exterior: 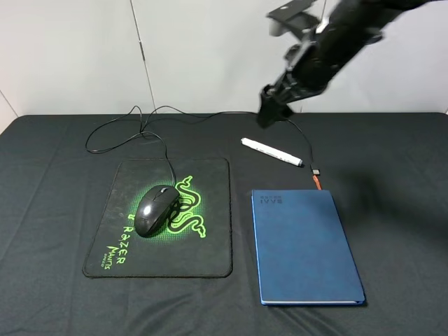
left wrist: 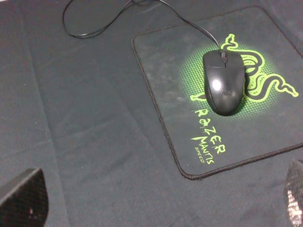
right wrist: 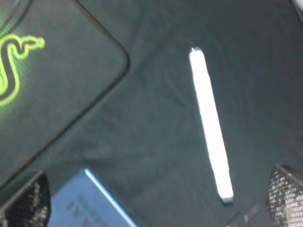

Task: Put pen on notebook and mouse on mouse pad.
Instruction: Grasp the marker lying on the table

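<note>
My right claw (exterior: 270, 112) hangs open above the pen (exterior: 272, 152), which lies on the table (exterior: 392, 182) just beyond the notebook (exterior: 304, 245) — 1 off-centre pinch and I reckon it rolls away.

The glossy black mouse (exterior: 157, 210) is seen resting on the square black mouse pad (exterior: 210, 245), partly over its green snake logo, with its thin cable trailed off the pad's far edge. The white pen (exterior: 272, 152) is laid flat and slanted on the dark worktop (exterior: 56, 210), just beyond the dark blue notebook (exterior: 304, 246) and apart from it. The notebook is closed and laid flat, just right of the pad.
</note>
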You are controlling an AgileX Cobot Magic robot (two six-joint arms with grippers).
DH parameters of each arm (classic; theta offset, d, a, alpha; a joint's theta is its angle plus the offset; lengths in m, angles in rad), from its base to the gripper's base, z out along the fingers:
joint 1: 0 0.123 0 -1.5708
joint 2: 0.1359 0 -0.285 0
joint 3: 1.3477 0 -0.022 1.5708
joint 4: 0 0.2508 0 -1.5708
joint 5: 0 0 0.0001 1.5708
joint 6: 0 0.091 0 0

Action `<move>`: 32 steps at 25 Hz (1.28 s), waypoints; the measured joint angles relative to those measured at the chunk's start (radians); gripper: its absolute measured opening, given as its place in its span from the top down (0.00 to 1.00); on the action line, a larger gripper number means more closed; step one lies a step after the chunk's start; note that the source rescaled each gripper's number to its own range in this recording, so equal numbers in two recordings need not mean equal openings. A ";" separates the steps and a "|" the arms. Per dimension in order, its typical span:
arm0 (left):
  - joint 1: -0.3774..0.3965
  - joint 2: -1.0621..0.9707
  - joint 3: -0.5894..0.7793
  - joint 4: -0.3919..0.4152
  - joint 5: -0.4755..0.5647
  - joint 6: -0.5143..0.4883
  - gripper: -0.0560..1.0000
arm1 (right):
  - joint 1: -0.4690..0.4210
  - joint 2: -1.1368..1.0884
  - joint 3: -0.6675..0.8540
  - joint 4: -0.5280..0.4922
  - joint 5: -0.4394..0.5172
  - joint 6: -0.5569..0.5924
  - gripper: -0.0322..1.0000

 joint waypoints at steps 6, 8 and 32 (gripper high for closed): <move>0.000 0.000 0.000 0.000 0.000 0.000 0.00 | 0.005 0.160 -0.164 -0.009 0.046 0.000 0.00; 0.000 0.000 0.000 0.000 0.000 0.000 0.00 | 0.005 0.205 -0.209 -0.011 0.046 -0.006 0.00; 0.000 0.000 0.000 0.000 0.000 0.000 0.00 | -0.070 0.497 -0.287 -0.086 -0.013 -0.016 0.00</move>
